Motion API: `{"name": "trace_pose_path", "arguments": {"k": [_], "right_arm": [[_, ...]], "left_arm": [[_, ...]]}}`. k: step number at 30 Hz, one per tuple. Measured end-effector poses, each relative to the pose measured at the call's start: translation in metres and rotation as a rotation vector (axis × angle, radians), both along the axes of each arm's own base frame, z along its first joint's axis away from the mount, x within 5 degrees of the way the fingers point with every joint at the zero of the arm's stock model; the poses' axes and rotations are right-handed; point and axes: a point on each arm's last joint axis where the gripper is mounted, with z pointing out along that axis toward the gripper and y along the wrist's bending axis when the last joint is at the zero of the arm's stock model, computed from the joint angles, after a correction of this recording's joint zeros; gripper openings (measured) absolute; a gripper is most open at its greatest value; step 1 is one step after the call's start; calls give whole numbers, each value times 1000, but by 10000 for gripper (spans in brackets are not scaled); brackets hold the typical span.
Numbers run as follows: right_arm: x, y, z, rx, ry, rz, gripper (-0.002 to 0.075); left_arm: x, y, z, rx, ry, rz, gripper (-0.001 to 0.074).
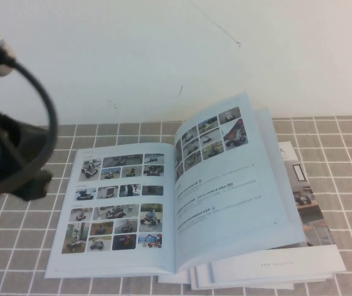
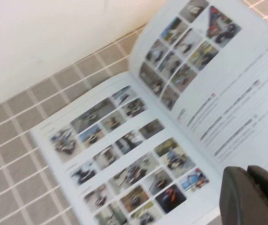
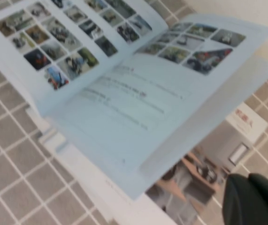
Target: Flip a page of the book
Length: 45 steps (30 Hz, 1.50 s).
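Book (image 1: 182, 203) lies open on the tiled surface (image 1: 28, 271); left hand (image 2: 253, 197) and right hand (image 3: 256, 199) hover clear, both closed and empty. Pinch only the raised right page (image 1: 237, 179), sweeping leftward slowly.

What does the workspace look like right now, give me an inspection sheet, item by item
Surface: grey tiled mat with pale grid lines.
Job's things: book lies open; the page with the photo grid lies flat on the left; the right leaf is raised, not flat.
Clutter: white booklets with a room photo under the book.
Hands: left hand off to the left of the book; right hand near the booklets; neither touches paper.
Cables: black cable looping on the left arm.
Surroundings: plain white wall.
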Motion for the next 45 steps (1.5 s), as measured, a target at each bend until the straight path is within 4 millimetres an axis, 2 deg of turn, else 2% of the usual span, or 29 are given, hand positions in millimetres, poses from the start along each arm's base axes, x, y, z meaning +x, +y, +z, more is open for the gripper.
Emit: {"name": "trace_pose_path", "arguments": {"k": [2, 6, 10, 12, 15, 17, 21, 23, 28, 34, 45], "right_arm": [[-16, -11, 7, -27, -11, -30, -1], [-52, -39, 20, -81, -52, -129, -1], [-83, -62, 16, -75, -114, -243, -1], [-97, -70, 6, -47, -137, -284, -1], [-113, -78, -19, -3, -161, -321, -1], [-118, -80, -43, 18, -159, -333, -1], [-126, -83, -86, 85, -182, -356, -1], [-131, -84, -104, 112, -191, -365, -1], [-144, -89, -128, 181, -255, -363, -1], [-155, -93, -130, 261, -324, -362, -1], [-156, -93, -130, 272, -324, -368, -1]], "left_arm": [[-15, 9, -5, 8, -24, 35, -4], [-47, 28, -27, 51, -72, 99, -4], [-73, 40, -57, 33, -134, 135, -4], [-83, 44, -74, 6, -168, 148, -4], [-97, 49, -105, -19, -205, 158, -4], [-106, 52, -122, -37, -223, 163, -4], [-117, 55, -143, -71, -244, 172, -4], [-120, 56, -148, -83, -262, 173, -4], [-124, 58, -148, -95, -287, 175, -4], [-124, 57, -148, -115, -278, 173, -4], [-125, 53, -147, -200, -246, 165, -4]]}}
